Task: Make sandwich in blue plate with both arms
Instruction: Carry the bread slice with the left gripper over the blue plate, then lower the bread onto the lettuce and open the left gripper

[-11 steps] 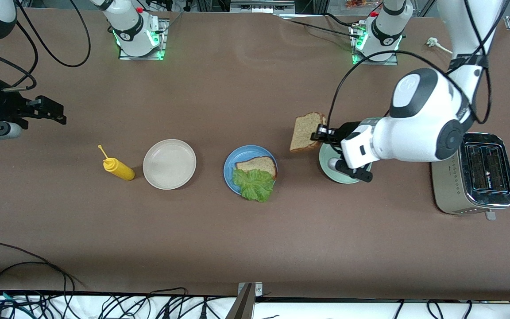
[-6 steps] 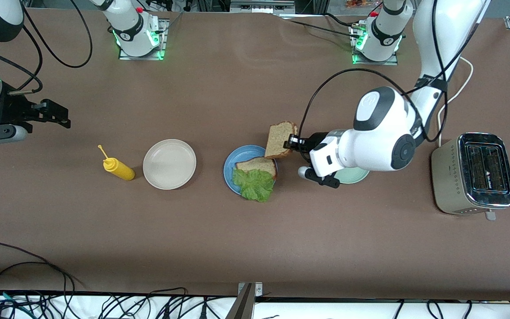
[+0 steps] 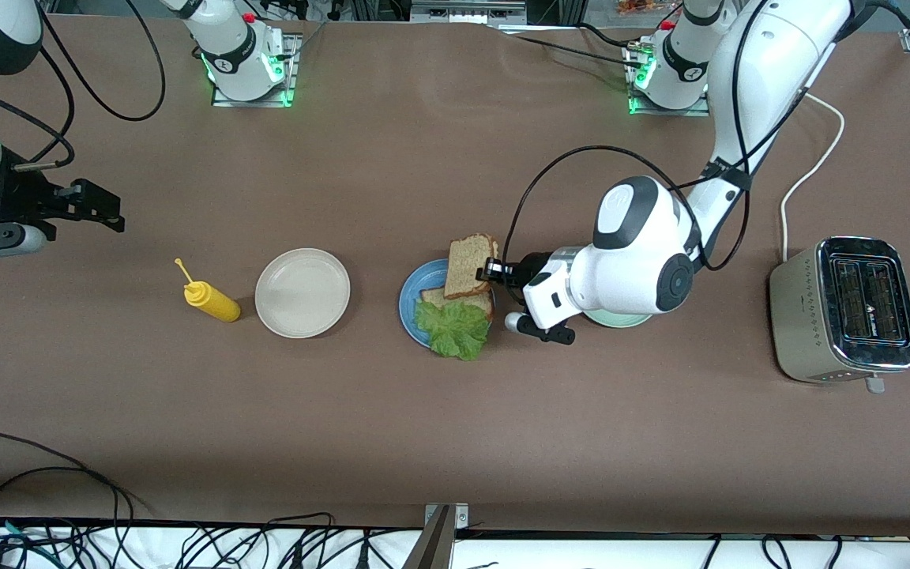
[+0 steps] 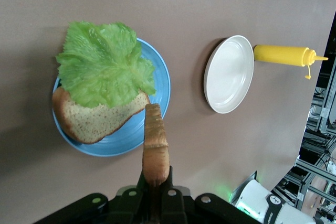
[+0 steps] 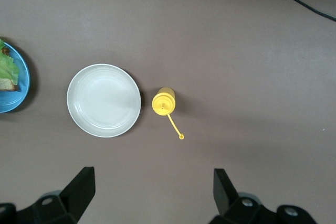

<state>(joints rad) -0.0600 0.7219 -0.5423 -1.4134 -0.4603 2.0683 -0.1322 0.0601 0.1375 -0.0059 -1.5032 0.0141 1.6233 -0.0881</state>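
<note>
Brown wholemeal bread marks the step in hand: your left hand (image 3: 493, 270) is clamped on the edge of the top slice (image 3: 469, 265), carrying it on edge over the rim of the blue plate (image 3: 410, 304) at the side toward the left arm's end of the tabletop (image 3: 455, 442). On that plate lie the bottom slice (image 4: 92, 121) and the ruffled lettuce leaf (image 3: 453, 329), which overhangs the rim on the side nearer the front camera. By this reading, the closing slice is all that remains. Your next move calls for centring the slice over the lettuce, tipping it flat, lowering and releasing without dragging the leaf. Your right hand (image 5: 152, 190) waits, fingers spread wide and empty, over the right arm's end, near the beige plate (image 3: 302, 293) and the yellow squeeze bottle (image 3: 211, 299).
</note>
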